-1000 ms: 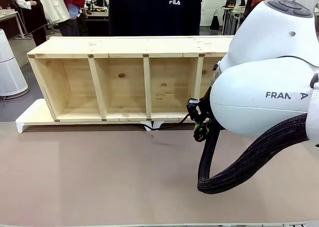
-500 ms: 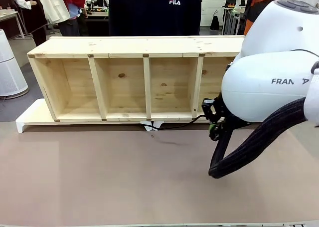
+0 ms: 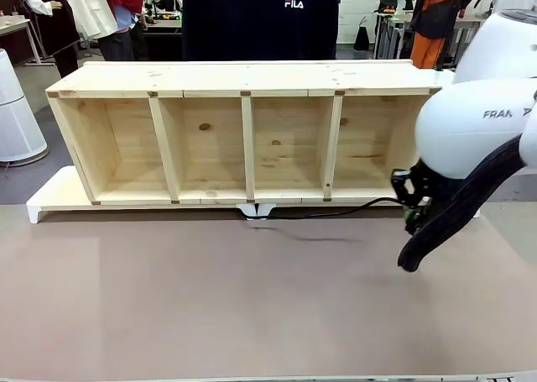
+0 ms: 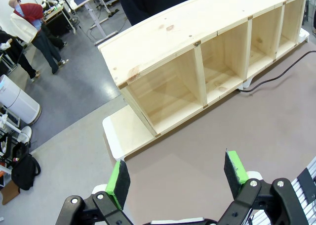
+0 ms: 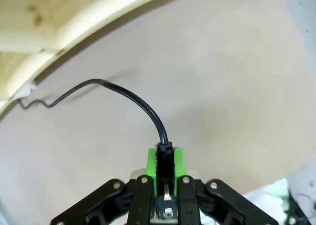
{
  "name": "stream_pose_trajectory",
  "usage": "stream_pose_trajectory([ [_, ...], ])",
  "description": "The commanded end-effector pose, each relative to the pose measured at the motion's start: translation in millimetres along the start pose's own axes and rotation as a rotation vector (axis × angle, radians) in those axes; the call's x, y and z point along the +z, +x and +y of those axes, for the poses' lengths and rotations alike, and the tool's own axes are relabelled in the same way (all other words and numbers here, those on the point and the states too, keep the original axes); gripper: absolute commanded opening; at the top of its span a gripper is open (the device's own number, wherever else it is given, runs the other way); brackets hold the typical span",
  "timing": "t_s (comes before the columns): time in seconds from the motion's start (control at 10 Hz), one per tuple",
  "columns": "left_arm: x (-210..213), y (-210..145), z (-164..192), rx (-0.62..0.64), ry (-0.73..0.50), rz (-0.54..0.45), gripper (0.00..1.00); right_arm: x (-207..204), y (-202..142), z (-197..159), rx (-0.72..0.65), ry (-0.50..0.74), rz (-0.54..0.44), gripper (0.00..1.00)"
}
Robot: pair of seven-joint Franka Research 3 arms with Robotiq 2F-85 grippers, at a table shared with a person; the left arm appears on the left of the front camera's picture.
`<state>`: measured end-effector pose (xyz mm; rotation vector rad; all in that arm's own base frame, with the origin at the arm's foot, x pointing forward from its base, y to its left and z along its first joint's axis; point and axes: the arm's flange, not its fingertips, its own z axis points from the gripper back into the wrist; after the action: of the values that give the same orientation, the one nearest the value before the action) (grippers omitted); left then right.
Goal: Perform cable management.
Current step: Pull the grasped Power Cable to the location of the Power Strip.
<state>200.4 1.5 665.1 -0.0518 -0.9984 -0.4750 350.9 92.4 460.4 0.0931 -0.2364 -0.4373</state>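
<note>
front view: the cable (image 3: 336, 213) runs low along the front foot of the wooden shelf (image 3: 210, 78). it goes from a small white bracket (image 3: 256, 210) under the middle divider out to the right gripper (image 3: 410, 217), which sits just off the shelf's right end, well above the table (image 3: 210, 298). the span hangs nearly straight with slight slack, and it looks to be above the table rather than flat on it.

left wrist view: the left gripper (image 4: 177, 178) is spread wide with nothing between its green pads (image 4: 118, 178). it hovers well apart from the shelf's left end. a stretch of the cable (image 4: 281, 71) shows on the table near the far compartments.

right wrist view: the right gripper (image 5: 164, 158) is clamped on the plug (image 5: 164, 155), which stands upright between the pads. the cord leaves the plug, arcs over and kinks towards the bracket at the shelf edge. it is thin, glossy and black, and keeps its curve.

judgement: the step in hand is laying the cord out along the shelf front, with the plug end held. the next move calls for a firm hold on the plug and gentle tension, so the cord stays seated at the bracket. the springy cord may twist or slip out.
</note>
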Motion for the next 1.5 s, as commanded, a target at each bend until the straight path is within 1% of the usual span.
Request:
stream_pose_trajectory([
  [0.0,-1,1,-1,0.013,-0.003,-0.01,1.0,-9,6,-41,-0.052,-0.018,0.002,0.16],
  [0.3,-1,1,-1,0.013,-0.003,-0.01,1.0,5,25,-79,-0.138,-0.084,-0.038,0.16],
  [0.5,-1,1,-1,0.013,-0.003,-0.01,1.0,21,35,-93,-0.195,-0.084,-0.081,0.16],
  [0.6,-1,1,-1,0.013,-0.003,-0.01,1.0,28,44,-92,-0.231,-0.068,-0.118,0.16],
  [0.7,-1,1,-1,0.013,-0.003,-0.01,1.0,38,54,-84,-0.259,-0.034,-0.156,0.16],
  [0.9,-1,1,-1,0.013,-0.003,-0.01,1.0,48,75,-64,-0.271,0.03,-0.242,0.16],
  [1.0,-1,1,-1,0.013,-0.003,-0.01,1.0,48,89,-53,-0.268,0.05,-0.265,0.16],
  [1.2,-1,1,-1,0.013,-0.003,-0.01,1.0,49,119,-43,-0.258,0.051,-0.274,0.16],
  [1.4,-1,1,-1,0.013,-0.003,-0.01,1.0,49,145,-38,-0.269,0.044,-0.259,0.16],
])
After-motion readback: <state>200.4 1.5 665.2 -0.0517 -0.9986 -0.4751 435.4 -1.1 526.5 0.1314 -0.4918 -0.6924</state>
